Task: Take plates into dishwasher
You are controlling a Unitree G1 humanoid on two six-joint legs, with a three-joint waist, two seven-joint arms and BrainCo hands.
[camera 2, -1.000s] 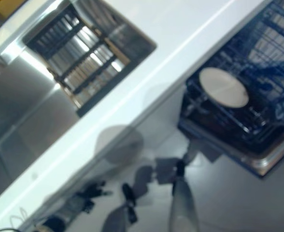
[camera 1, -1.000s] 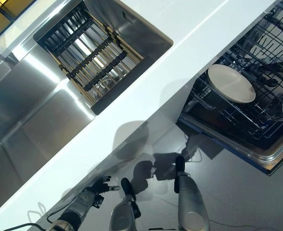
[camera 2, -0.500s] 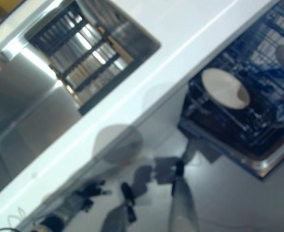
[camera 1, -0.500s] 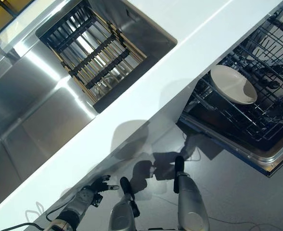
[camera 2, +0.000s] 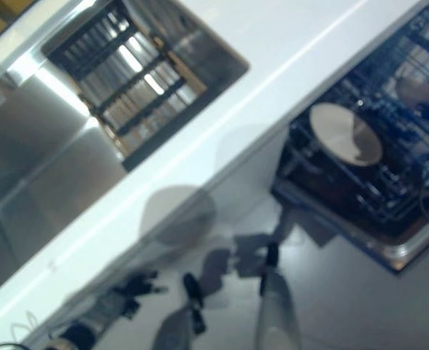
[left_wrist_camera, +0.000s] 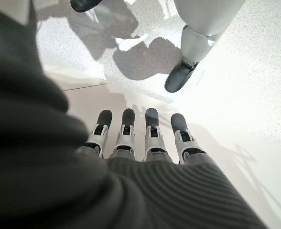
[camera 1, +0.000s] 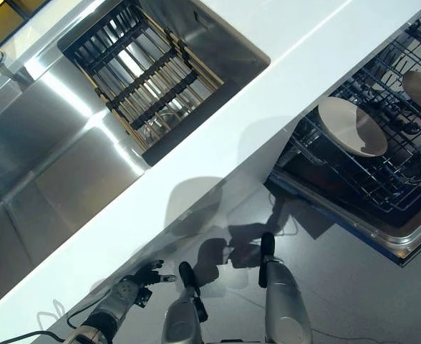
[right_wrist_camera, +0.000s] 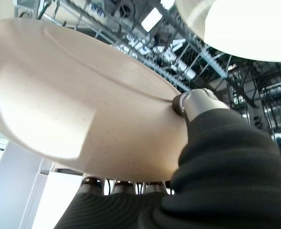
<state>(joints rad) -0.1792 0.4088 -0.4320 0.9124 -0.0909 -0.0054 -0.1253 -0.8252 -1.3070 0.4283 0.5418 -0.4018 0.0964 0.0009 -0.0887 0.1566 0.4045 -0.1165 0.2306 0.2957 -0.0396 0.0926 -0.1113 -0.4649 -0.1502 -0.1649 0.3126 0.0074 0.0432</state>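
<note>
A cream plate fills the right wrist view. My right hand is shut on it, thumb on its upper face and fingers curled under the rim. In the left eye view this plate shows at the right edge, above the dishwasher's lower rack. A second cream plate leans in that rack nearer the counter; it shows again at the top right of the right wrist view. My left hand hangs low by the counter's front with straight fingers and holds nothing.
A white counter runs diagonally between the steel sink and the open dishwasher. A dark slatted drying rack lies over the sink basin. The dishwasher's wire tines stand around the plates. Grey floor lies below.
The plate in my right hand has come into view at the right edge, over the dishwasher rack. The camera has shifted slightly. My left hand stays put.
</note>
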